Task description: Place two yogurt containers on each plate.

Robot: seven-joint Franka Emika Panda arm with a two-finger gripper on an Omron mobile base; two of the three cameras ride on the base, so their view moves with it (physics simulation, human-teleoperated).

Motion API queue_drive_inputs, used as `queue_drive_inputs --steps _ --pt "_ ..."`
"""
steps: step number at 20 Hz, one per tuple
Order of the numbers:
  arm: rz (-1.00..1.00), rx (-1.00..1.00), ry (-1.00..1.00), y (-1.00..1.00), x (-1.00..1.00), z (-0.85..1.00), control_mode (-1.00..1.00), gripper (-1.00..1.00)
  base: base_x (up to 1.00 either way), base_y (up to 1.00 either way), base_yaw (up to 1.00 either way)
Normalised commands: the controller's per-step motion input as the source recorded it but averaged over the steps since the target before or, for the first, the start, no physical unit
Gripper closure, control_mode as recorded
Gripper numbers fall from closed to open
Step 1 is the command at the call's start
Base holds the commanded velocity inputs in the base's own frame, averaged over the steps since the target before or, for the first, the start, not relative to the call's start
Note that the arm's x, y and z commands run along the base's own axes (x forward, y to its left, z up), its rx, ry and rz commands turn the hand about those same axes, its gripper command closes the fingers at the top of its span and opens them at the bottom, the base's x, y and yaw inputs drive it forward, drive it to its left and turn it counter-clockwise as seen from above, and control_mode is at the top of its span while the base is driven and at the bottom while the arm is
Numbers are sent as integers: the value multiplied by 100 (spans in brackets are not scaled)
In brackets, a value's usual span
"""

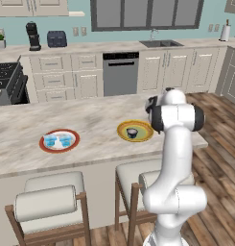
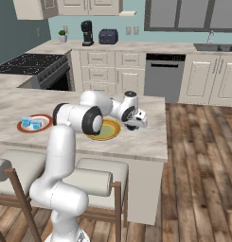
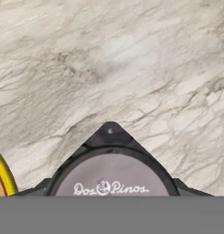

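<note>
Right base view: arm reaches forward, tool (image 2: 136,124) beside yellow plate (image 2: 111,132).

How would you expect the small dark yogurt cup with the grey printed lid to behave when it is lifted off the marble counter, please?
The small dark yogurt cup with the grey printed lid looks rigid, so it should probably keep its shape. Being tiny, it is likely light. Its smooth round body might slip or twist between the fingertips; the marble counter gives no grip.

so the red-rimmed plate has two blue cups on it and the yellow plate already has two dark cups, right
Not quite. The yellow plate has one dark cup, as the left base view shows. The red-rimmed plate does hold two blue cups.
</note>
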Motion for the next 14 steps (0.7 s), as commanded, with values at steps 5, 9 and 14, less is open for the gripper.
queue_drive_inputs --steps 5,9,14 --pt "1 0 0 23 -43 16 -100 100 0 0 0" --pt "0 0 0 59 -36 0 -100 100 0 0 0" --pt "1 0 0 51 -21 0 -100 100 0 0 0"
